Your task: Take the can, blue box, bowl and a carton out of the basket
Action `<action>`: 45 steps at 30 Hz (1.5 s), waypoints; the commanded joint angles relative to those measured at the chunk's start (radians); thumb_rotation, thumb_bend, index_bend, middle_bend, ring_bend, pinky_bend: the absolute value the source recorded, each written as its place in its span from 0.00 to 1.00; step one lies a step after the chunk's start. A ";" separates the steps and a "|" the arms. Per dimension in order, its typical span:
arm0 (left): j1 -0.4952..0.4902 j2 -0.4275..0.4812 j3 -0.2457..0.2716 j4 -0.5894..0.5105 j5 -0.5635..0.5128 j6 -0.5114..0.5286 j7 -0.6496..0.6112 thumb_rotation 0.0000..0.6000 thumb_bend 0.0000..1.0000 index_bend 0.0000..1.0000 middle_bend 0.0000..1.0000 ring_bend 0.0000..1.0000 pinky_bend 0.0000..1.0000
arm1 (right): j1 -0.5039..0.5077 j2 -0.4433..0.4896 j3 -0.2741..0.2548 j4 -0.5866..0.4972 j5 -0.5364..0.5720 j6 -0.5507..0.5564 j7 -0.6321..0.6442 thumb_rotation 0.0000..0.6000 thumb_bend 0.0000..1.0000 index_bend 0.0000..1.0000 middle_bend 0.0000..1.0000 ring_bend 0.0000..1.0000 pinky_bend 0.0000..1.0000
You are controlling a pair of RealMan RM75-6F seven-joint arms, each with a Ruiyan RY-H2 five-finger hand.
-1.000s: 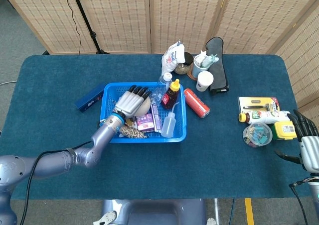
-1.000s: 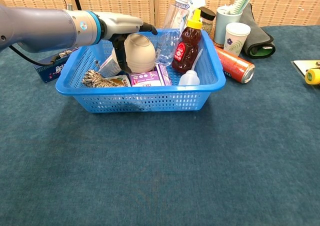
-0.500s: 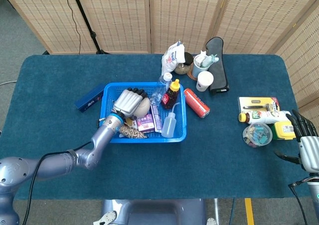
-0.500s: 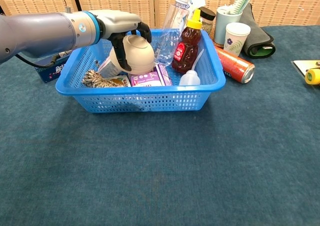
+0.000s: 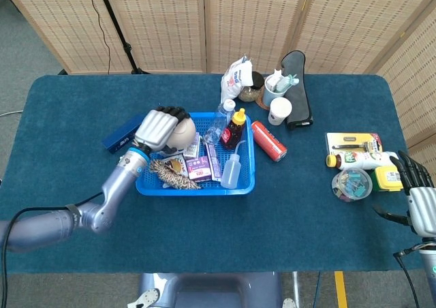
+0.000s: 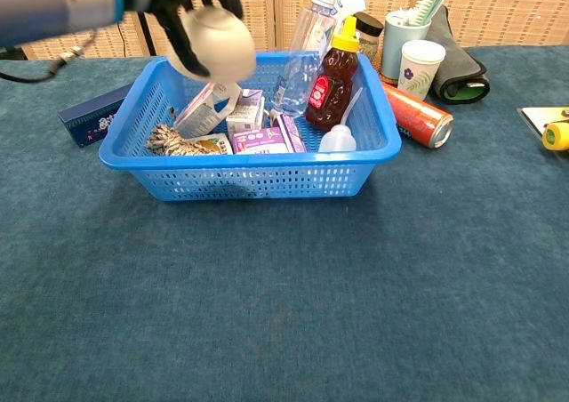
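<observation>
With the right hand (image 5: 421,200) resting fingers spread and holding nothing far right of the basket (image 6: 258,178), cartons (image 6: 258,139) lie inside it, the left hand (image 6: 182,2) grips the bowl (image 6: 216,44) above it, the box (image 6: 93,115) lies left and the can (image 6: 418,115) right.

Covering the left part of the bowl (image 5: 180,135) in the head view with the left hand (image 5: 156,127), fingers curled over its rim. Blurring in the chest view, both bowl (image 6: 216,44) and hand. Running off the frame's bottom right corner, the right hand (image 5: 421,200), its palm side not showing. Lying side by side, the cartons (image 6: 264,140) in the basket (image 6: 249,175), print too small to read.
</observation>
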 commanded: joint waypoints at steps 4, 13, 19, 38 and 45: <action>0.123 0.166 -0.004 -0.066 0.071 0.029 -0.153 1.00 0.20 0.34 0.23 0.29 0.37 | -0.001 0.002 -0.004 -0.009 -0.008 0.005 -0.003 1.00 0.00 0.00 0.00 0.00 0.09; 0.275 0.233 0.085 0.023 0.209 -0.013 -0.375 1.00 0.20 0.32 0.23 0.27 0.37 | 0.001 0.004 -0.009 -0.029 -0.024 0.011 -0.016 1.00 0.00 0.00 0.00 0.00 0.09; 0.359 0.192 0.155 0.105 0.370 0.008 -0.527 1.00 0.20 0.31 0.23 0.25 0.37 | 0.003 0.003 -0.012 -0.039 -0.030 0.012 -0.027 1.00 0.00 0.00 0.00 0.00 0.09; 0.387 0.256 0.199 0.001 0.461 -0.048 -0.528 1.00 0.10 0.00 0.00 0.00 0.00 | 0.002 0.006 -0.012 -0.045 -0.026 0.013 -0.027 1.00 0.00 0.00 0.00 0.00 0.09; 0.325 0.264 0.105 -0.078 0.456 -0.030 -0.492 1.00 0.10 0.00 0.00 0.00 0.00 | 0.002 0.007 -0.013 -0.046 -0.030 0.016 -0.025 1.00 0.00 0.00 0.00 0.00 0.09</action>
